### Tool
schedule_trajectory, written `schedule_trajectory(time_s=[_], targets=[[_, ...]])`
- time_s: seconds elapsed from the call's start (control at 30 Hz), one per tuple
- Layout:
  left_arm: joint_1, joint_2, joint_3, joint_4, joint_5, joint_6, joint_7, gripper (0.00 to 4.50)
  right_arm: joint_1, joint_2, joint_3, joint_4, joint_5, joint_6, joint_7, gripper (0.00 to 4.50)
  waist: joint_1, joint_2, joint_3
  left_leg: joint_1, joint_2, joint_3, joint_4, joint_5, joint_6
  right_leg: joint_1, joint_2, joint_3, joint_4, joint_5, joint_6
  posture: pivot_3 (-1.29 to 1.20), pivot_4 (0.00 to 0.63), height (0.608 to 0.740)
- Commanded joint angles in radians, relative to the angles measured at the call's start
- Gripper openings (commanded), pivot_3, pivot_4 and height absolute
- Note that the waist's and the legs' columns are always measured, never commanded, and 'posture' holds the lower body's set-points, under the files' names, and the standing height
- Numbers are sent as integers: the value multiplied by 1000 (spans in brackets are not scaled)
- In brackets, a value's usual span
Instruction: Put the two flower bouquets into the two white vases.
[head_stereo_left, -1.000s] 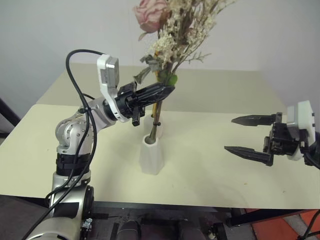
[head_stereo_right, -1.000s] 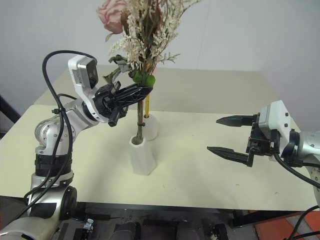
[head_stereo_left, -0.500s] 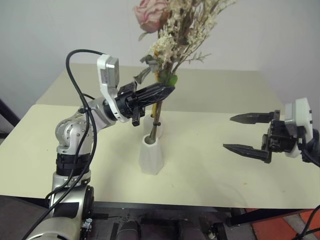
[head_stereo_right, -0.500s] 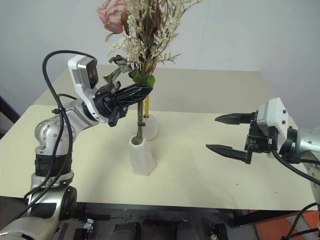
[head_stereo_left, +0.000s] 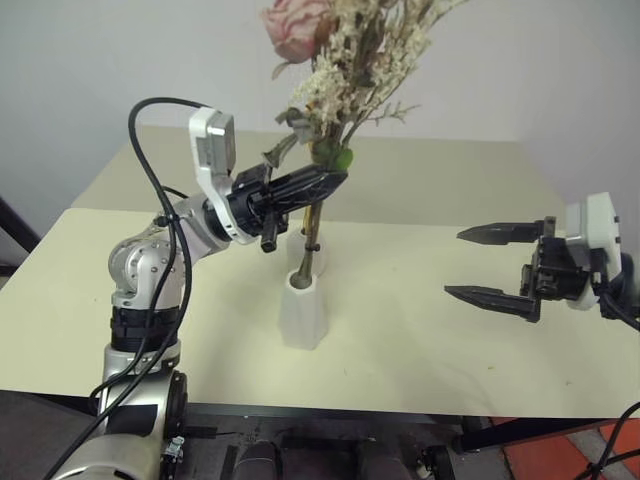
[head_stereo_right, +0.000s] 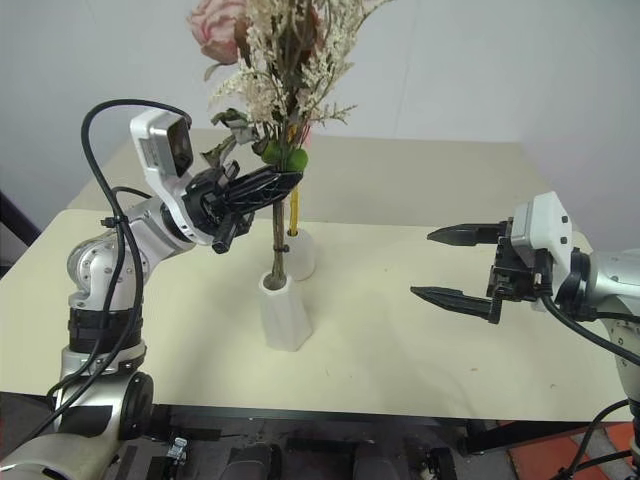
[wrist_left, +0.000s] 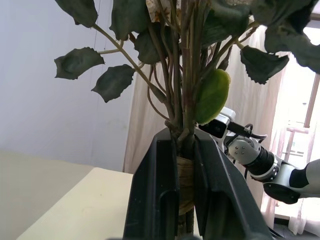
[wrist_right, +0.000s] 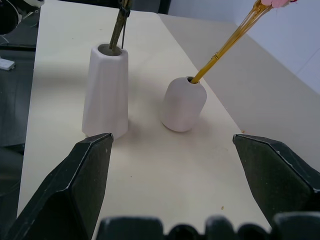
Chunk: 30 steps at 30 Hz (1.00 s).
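**White vases loaded: rose bunch clamped by left gripper, right gripper open**

White and matte, the taller faceted vase (head_stereo_left: 303, 311) stands upright on the cream table (head_stereo_left: 420, 330), near its front edge. The stems of the rose bunch (head_stereo_left: 340, 60) enter its mouth and rise steeply out of it; the pink rose, cream sprigs and grey-green leaves spread well above the vase.

The left gripper (head_stereo_left: 318, 184) is closed on the rose bunch partway up the stems, above the vase mouth and just below a bright green leaf. In the left wrist view the two black fingers (wrist_left: 152, 200) press against the bound stems from both sides, with the wrapped section of the stems between them.

Just behind the faceted vase stands the small round vase (wrist_right: 183, 104), also upright on the table. The two vases are close together but apart. The thin golden stems of the wheat-like bundle (wrist_right: 235, 35) sit in its tiny opening and lean outward at an angle; a pink blossom shows at the upper end of the stems in the right wrist view.

The right gripper (head_stereo_left: 490, 265) hangs above the table, well apart from both vases, on the right side of the scene. Its two black fingers are spread wide with nothing between them. They point toward the vases, and both vases appear between the fingers in the right wrist view.
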Motion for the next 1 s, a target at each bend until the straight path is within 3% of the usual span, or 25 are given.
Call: schedule_trajectory(time_s=[0.03, 0.43, 1.0], targets=[[-33, 7, 25, -24, -11, -28, 1, 122, -17, -2, -15, -1, -2, -31, 6, 4500, 1, 0, 0, 0, 0, 0, 0, 0, 0, 0, 0, 0, 0, 0, 0, 0, 150, 740], [-1, 24, 24, -52, -80, 36, -30, 122, -21, -7, -12, -1, 3, -27, 15, 4500, 0, 0, 0, 0, 0, 0, 0, 0, 0, 0, 0, 0, 0, 0, 0, 0, 150, 740], [28, 21, -5, -30, -27, 19, -33, 122, 11, -11, -32, -29, 12, -9, 1, 4500, 1, 0, 0, 0, 0, 0, 0, 0, 0, 0, 0, 0, 0, 0, 0, 0, 150, 740]])
